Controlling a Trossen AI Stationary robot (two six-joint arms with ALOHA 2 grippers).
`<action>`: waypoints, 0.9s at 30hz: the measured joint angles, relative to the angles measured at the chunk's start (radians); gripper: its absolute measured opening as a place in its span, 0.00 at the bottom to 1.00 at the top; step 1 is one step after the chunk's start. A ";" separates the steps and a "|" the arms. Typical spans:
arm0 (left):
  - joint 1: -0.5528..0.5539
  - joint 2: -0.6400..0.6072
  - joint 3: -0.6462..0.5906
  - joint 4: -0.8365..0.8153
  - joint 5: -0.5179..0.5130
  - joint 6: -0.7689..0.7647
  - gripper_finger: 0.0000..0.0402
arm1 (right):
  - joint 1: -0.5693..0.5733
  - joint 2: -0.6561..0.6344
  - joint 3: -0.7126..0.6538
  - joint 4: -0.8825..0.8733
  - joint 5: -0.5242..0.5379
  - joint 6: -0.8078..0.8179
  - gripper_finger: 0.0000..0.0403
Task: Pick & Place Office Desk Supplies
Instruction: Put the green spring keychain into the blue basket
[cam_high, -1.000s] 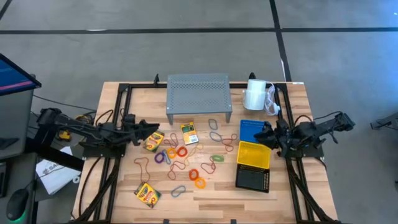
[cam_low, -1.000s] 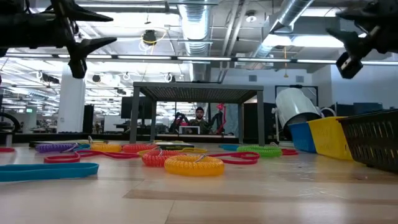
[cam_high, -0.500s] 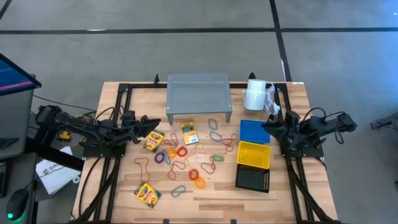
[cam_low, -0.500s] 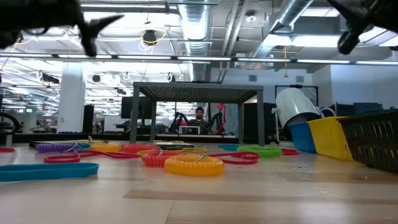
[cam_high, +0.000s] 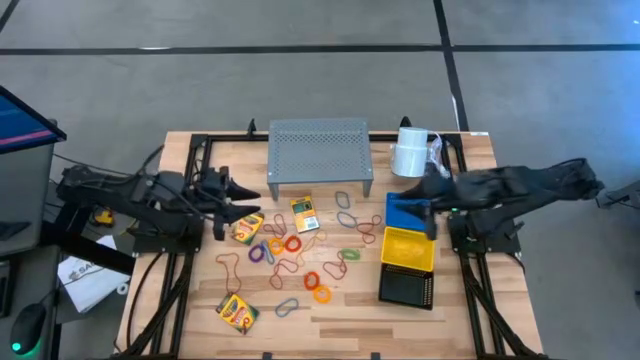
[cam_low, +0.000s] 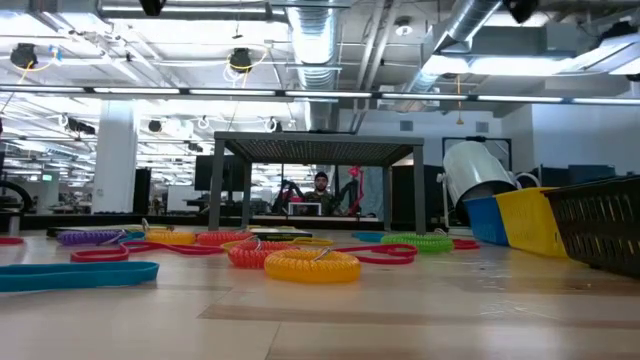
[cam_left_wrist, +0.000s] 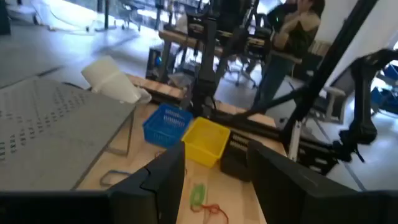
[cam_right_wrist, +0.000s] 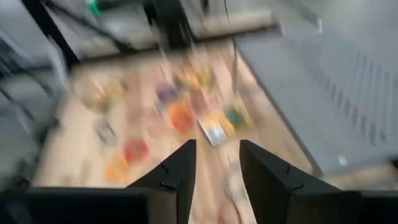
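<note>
1. The left gripper (cam_high: 243, 194) is hovering part-open and empty, just beside a crayon box (cam_high: 247, 226).
2. The right gripper (cam_high: 424, 192) is hanging over the blue basket (cam_high: 405, 212), apparently empty and part-open.
3. The loops (cam_high: 292, 243) are lying between both arms, nearer the left.

The right wrist view was smeared with blur: the loops (cam_right_wrist: 180, 115) and a crayon box (cam_right_wrist: 214, 132) on the worktop (cam_right_wrist: 81, 155) showed only as soft colour patches. In the low view the black basket (cam_low: 600, 225) ran off the picture's edge, and both arms were out of sight. From above, the right arm covered part of the blue basket (cam_high: 405, 212).
</note>
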 joint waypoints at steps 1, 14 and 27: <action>0.000 -0.002 0.012 -0.029 0.009 -0.003 0.42 | -0.005 0.061 0.044 -0.051 0.000 0.008 0.30; 0.000 -0.002 0.015 -0.273 0.046 -0.134 0.42 | -0.007 0.597 0.285 -0.239 -0.090 0.101 0.39; 0.000 -0.005 0.015 -0.312 0.081 0.028 0.42 | 0.004 0.910 0.348 -0.239 -0.187 0.228 0.61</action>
